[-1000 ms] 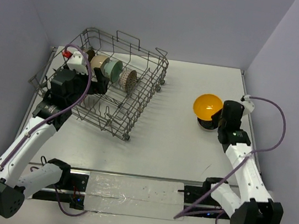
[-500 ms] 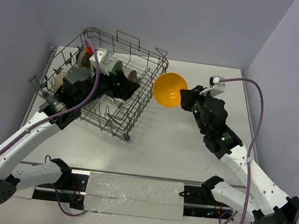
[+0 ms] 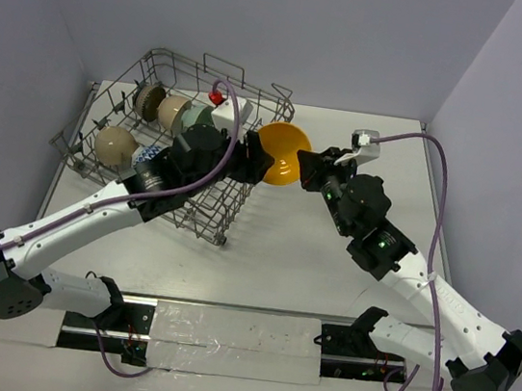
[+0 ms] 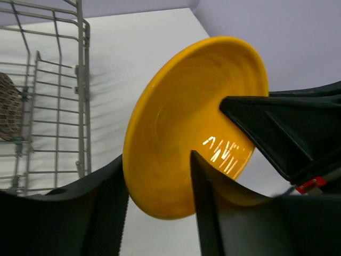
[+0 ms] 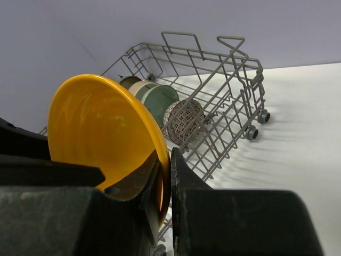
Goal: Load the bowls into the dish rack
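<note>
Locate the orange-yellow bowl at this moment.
In the top view's centre, the orange-yellow bowl is held just right of the dish rack, pinched by the right gripper.

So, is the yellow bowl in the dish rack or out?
Out: the yellow bowl hangs on edge beside the dish rack, pinched by the right gripper.

Orange bowl (image 5: 101, 128) half hidden (behind right gripper (image 5: 164, 160)); dish rack (image 4: 81, 96) cropped.

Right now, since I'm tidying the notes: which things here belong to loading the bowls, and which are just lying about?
Part of the job: yellow bowl, gripped by the right tool, with the left tool astride its rim; dish rack; racked cream bowl and green bowl.
Just there: purple cable; silver strip at the near edge.
</note>
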Controlling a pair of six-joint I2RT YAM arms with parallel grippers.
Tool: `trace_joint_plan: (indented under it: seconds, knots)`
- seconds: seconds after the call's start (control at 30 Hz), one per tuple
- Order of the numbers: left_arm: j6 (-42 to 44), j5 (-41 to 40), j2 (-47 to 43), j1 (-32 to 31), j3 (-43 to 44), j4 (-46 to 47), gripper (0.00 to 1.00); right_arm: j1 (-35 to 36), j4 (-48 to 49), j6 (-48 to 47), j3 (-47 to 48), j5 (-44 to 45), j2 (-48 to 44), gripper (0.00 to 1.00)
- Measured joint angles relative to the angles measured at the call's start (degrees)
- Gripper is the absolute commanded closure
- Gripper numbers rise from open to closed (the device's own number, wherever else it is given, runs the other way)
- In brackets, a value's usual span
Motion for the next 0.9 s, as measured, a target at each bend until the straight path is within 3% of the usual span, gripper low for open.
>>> trace_joint_plan:
  seconds: [0.07,0.27,0.33,0.4,0.43,0.47,0.57,0.67,0.9]
  knots:
    - [0.5,-3.0,1.2,-1.0,1.0,-0.3,0.71,0.3,0.1,-0.2,0.0,0.4,0.0,1.00]
    - [-0.9,-8.8,1.8,-1.4,1.5,-0.2,0.99,0.5,0.8,0.1,0.0,0.9,0.1,1.00]
    - [-1.3,-9.7,1.6,-1.5,1.6,0.3,1.00,0.5,1.6,0.3,0.0,0.9,0.1,1.00]
    - [-1.4,-10.6,1.3,-1.7,1.6,0.5,1.00,0.5,2.0,0.7,-0.1,0.7,0.1,0.87]
    - [-1.3,-11.0,1.1,-1.8,1.6,0.5,1.00,0.5,2.3,1.0,-0.1,0.5,0.1,0.76]
    - [-1.3,-11.4,0.9,-1.9,1.6,0.5,1.00,0.5,2.5,1.3,-0.2,0.2,0.2,0.56]
    - [0.6,-14.8,0.2,-2.3,1.6,-0.2,1.00,0.7,2.9,1.7,-0.8,-1.3,0.1,0.28]
    - [3.6,-21.9,-0.7,-2.1,1.6,-2.8,1.00,0.9,3.0,1.3,-1.4,-2.7,0.0,0.14]
    - [14.3,-39.0,-7.0,4.3,0.2,-9.4,1.00,0.9,1.9,0.2,-5.7,-1.8,-4.0,0.02]
